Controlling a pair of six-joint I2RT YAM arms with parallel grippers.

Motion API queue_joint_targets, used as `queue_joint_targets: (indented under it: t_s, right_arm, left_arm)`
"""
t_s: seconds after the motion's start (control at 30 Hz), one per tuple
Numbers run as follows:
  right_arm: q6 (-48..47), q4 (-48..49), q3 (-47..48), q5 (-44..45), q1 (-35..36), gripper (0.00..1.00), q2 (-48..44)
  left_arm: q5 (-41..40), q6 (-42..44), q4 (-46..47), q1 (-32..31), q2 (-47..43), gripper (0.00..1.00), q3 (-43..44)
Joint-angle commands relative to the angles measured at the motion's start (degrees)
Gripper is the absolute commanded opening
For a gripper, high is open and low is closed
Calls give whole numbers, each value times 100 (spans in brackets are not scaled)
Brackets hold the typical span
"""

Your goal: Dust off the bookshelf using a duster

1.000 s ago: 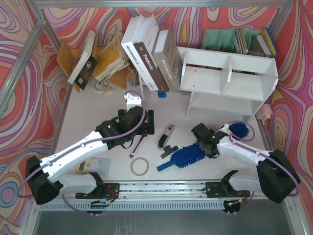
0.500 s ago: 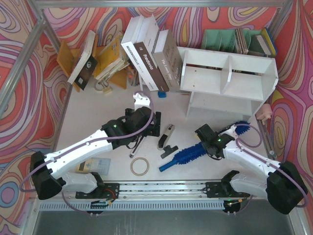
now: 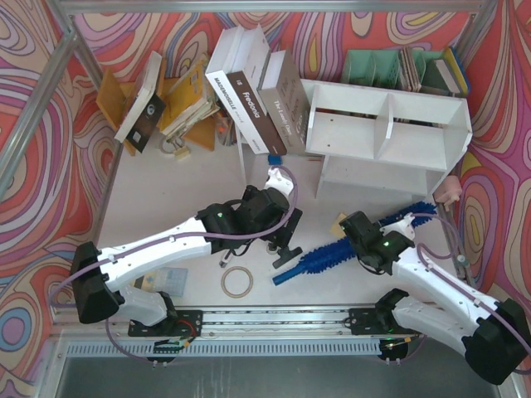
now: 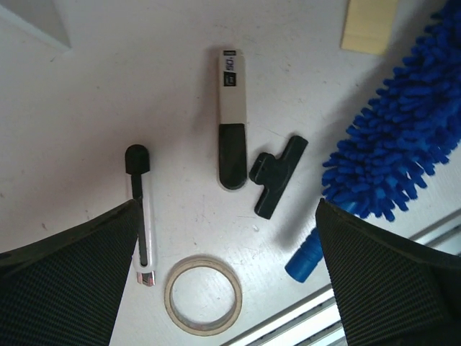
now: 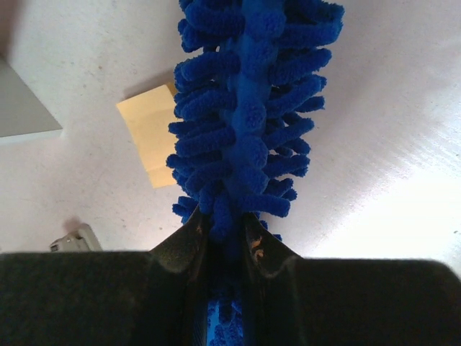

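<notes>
The blue fluffy duster [image 3: 328,259] lies slanted across the table, with its handle end near the front rail and its far end [image 3: 415,211] near the foot of the white two-tier bookshelf [image 3: 390,133]. My right gripper [image 3: 367,239] is shut on the duster near its middle. In the right wrist view, the strands [image 5: 252,108] stick out past the fingertips [image 5: 198,238]. My left gripper [image 3: 286,236] is open and empty above the small tools. The left wrist view shows the duster [image 4: 403,137] at the right, clear of the jaws.
Below the left gripper lie a black-and-white handheld tool [image 4: 232,119], a black nozzle piece [image 4: 278,175], a thin pen-like tool [image 4: 140,209] and a tape ring [image 4: 203,294]. A yellow note pad [image 3: 338,224] lies by the shelf. Leaning books [image 3: 249,91] and a green organiser [image 3: 377,66] stand behind.
My right gripper has moved up a little, holding the duster. My left arm has swung right over the small tools.
</notes>
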Motion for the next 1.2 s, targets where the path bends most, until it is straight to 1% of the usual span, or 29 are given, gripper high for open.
queue_joint_targets:
  t_s: [0.0, 0.13, 0.23, 0.37, 0.5, 0.7, 0.73, 0.83, 0.9, 0.97, 1.07, 1.17]
  right_arm:
    - [236, -269, 348, 273, -47, 5, -201]
    - [178, -372, 531, 339, -44, 4, -394]
    - [123, -559, 719, 446, -41, 5, -478]
    - [86, -686, 902, 585, -49, 5, -573]
    - [78, -715, 971, 694, -49, 4, -599]
    - [7, -760, 1136, 847, -49, 5, -620]
    - [-14, -759, 1167, 872, -50, 5, -623]
    - [-64, -758, 1247, 898, -51, 5, -620]
    - [-65, -776, 1280, 899, -45, 5, -615]
    - [-71, -784, 1303, 912, -49, 5, -614]
    - [-3, -839, 1366, 939, -48, 5, -627]
    - [69, -908, 1453, 932, -45, 5, -651]
  left_arm:
    - [581, 571, 392, -83, 0, 98, -114]
    - [726, 782, 1086, -244, -98, 98, -523]
    - [822, 872, 1286, -285, -103, 98, -657]
    - [614, 841, 1168, -296, -40, 98, -595]
    - [690, 937, 1086, -296, 27, 98, -522]
    - [516, 647, 936, -297, 83, 98, -438]
    - [513, 633, 861, -294, 113, 98, -368]
    - [551, 695, 18, -295, 372, 98, 275]
    - [467, 653, -176, -294, 449, 98, 464]
    - [553, 624, -104, -296, 354, 98, 467]
    - [972, 939, 274, -296, 9, 98, 146]
    - [1157, 1035, 527, -294, -220, 98, -124]
